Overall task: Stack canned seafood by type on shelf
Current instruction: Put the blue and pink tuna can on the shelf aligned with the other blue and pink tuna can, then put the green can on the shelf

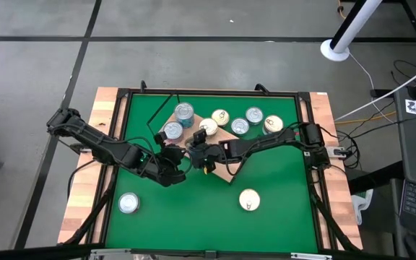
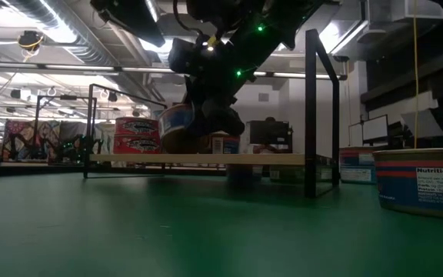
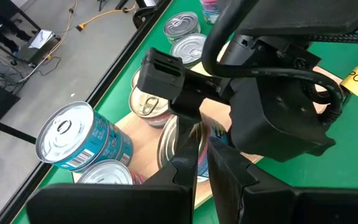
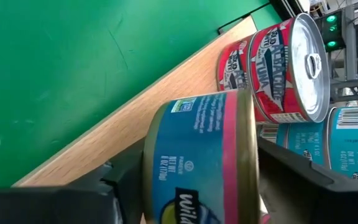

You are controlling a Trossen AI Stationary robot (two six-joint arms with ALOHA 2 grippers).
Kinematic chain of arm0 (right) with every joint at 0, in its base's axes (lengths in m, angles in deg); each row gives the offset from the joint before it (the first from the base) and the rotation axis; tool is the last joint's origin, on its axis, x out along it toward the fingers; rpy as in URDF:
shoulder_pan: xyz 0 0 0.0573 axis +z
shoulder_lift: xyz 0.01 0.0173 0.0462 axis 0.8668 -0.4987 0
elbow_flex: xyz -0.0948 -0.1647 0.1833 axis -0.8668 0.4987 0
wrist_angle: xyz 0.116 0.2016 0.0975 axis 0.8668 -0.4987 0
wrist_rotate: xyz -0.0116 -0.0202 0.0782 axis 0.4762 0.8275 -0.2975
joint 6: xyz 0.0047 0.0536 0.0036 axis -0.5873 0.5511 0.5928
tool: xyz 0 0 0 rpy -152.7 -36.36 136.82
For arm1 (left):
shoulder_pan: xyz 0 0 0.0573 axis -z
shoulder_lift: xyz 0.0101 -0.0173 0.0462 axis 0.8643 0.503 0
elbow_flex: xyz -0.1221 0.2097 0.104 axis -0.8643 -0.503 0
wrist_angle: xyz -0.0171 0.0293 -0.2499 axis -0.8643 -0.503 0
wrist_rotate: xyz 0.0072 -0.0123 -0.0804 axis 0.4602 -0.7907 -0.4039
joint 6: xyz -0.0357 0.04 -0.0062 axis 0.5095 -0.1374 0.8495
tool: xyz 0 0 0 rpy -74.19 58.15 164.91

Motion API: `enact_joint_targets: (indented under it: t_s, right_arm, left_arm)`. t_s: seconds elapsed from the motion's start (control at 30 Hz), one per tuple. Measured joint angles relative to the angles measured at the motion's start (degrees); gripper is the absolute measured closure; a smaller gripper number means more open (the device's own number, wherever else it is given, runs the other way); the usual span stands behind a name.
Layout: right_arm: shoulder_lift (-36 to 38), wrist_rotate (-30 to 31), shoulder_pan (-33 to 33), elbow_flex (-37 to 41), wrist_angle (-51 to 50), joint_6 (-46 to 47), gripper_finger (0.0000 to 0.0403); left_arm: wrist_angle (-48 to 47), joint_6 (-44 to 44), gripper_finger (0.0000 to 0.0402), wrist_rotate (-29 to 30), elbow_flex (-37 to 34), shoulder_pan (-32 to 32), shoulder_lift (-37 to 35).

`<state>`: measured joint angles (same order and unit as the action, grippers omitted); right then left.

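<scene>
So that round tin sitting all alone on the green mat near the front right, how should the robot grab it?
The lone tin stands upright, cream-gold lid facing up, with bare green mat all around it. Probably best to come straight down from above and close the two fingers across its curved side wall, on opposite sides. The flat lid gives nothing to pinch. The right gripper is nearer, but it already holds a blue-labelled tin.

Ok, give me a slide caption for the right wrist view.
Right hand grips a blue-labelled tin over the wooden shelf, beside stacked red tuna tins.
</scene>
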<state>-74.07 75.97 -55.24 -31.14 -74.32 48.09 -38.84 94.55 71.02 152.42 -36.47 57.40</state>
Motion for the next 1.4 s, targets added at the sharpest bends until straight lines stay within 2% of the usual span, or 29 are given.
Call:
enact_joint_targets:
  t_s: [0.83, 1.2, 1.4]
  right_arm:
    - [0.0, 0.5, 0.1, -0.1, -0.6, 0.0, 0.0136]
    - [0.2, 0.5, 0.1, -9.2, -14.7, 0.2, 0.0136]
    - [0.2, 0.5, 0.1, -17.3, -26.0, 6.4, 0.0136]
  left_arm:
    - [0.0, 0.9, 0.037, 0.0, 0.0, 0.0, 0.0]
    - [0.1, 0.9, 0.037, 0.0, 0.0, 0.0, 0.0]
    - [2.2, 1.1, 0.037, 0.0, 0.0, 0.0, 0.0]
